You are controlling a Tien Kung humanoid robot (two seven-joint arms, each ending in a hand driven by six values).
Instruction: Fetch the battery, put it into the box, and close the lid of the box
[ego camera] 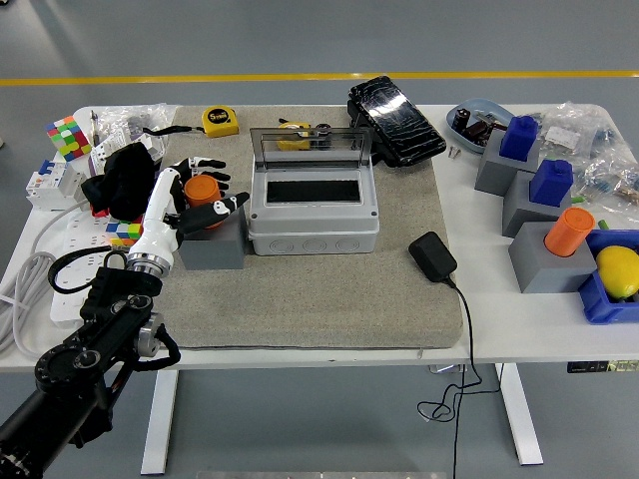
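Nearest the table's front edge, the robot's black left arm [90, 349] comes up from the lower-left corner and reaches in over the grey mat [310, 289]. Its white forearm ends at the left hand [195, 200], which sits at a grey block [212, 244] on the mat's left part. Standing in the top of that block is the battery [203, 191], an orange cylinder with its long axis upright, round end pointing up. The hand's fingers [205, 163] curve around the far side of the battery and the thumb [225, 208] lies across its near side, so it looks closed on the battery, though how tight the contact is I cannot tell. The battery remains seated in the block.

Just to the right of the block, touching or nearly so, stands the grey box [313, 210], its clear lid [311, 147] raised upright at the back and the dark slot in its top exposed. To the right, at the mat's edge, lies a black adapter [432, 254] with its cord trailing off the front of the table.

Farther right are three more grey blocks, one holding an orange cylinder [570, 231], two holding blue pieces. At the far edge sits a yellow tape measure [221, 121].
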